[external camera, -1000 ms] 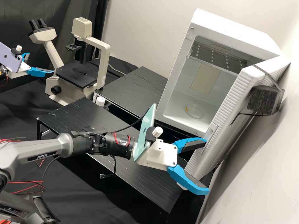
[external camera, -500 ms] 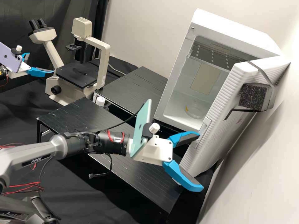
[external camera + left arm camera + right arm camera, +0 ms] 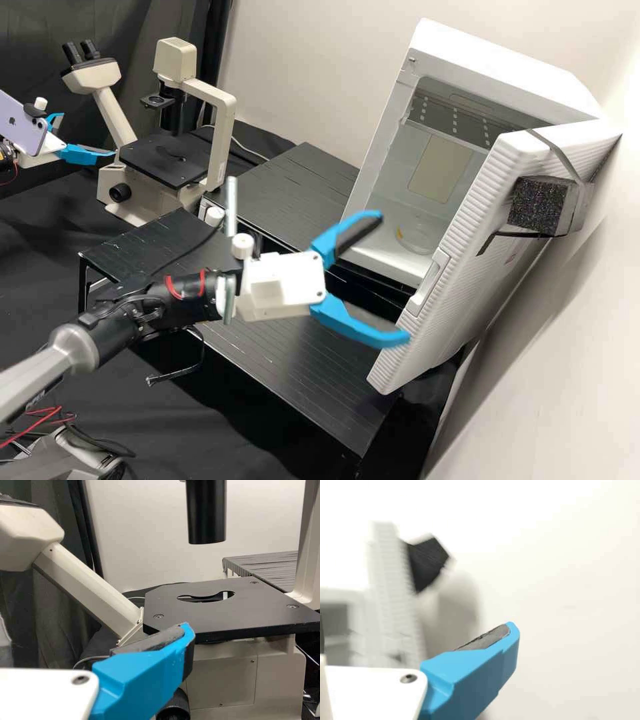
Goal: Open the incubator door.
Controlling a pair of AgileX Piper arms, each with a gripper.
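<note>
The right claw has its fingers spread, grasping nothing, in front of the incubator door. The door stands swung out from the white incubator, its recessed handle just beyond the fingertips in the high view. Inside, on the incubator's floor, sits a clear round dish with a yellow mark at its side; above it runs a perforated shelf. A black foam block is strapped to the door. Well apart, the left claw is also released and empty, near the microscope.
</note>
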